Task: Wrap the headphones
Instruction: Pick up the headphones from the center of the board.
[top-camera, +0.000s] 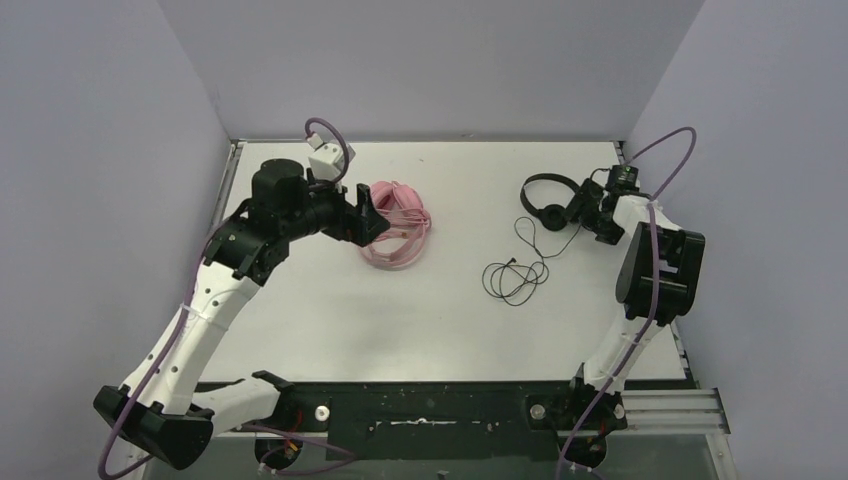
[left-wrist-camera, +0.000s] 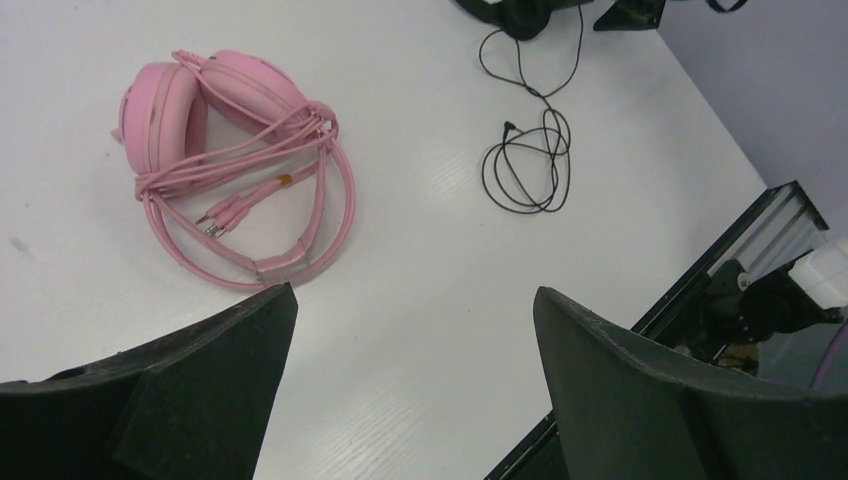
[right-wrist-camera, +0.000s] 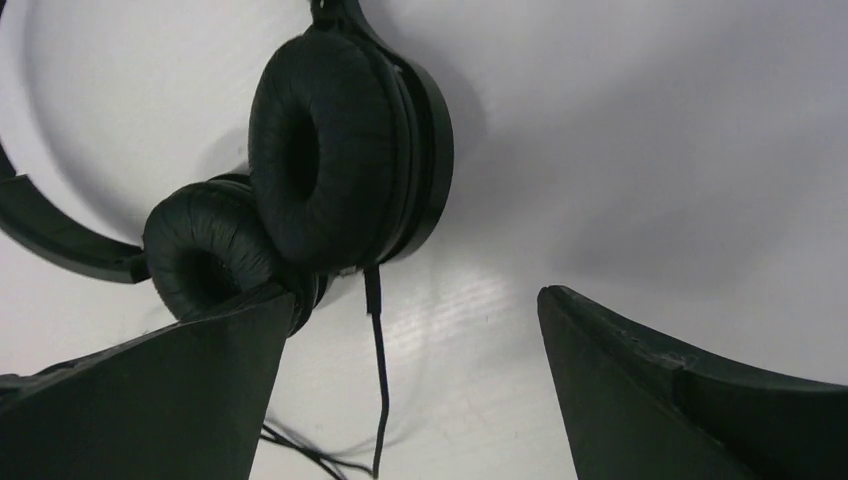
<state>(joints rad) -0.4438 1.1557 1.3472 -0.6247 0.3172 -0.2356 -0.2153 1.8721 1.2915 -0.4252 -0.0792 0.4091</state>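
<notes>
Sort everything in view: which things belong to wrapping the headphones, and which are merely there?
Belongs to the job: pink headphones, cable bundled around them; black headphones; their loose black cable; left gripper and right gripper, both open.
Merely there: white table; lilac walls.

no readable text, labels, brands or numbers anywhere
</notes>
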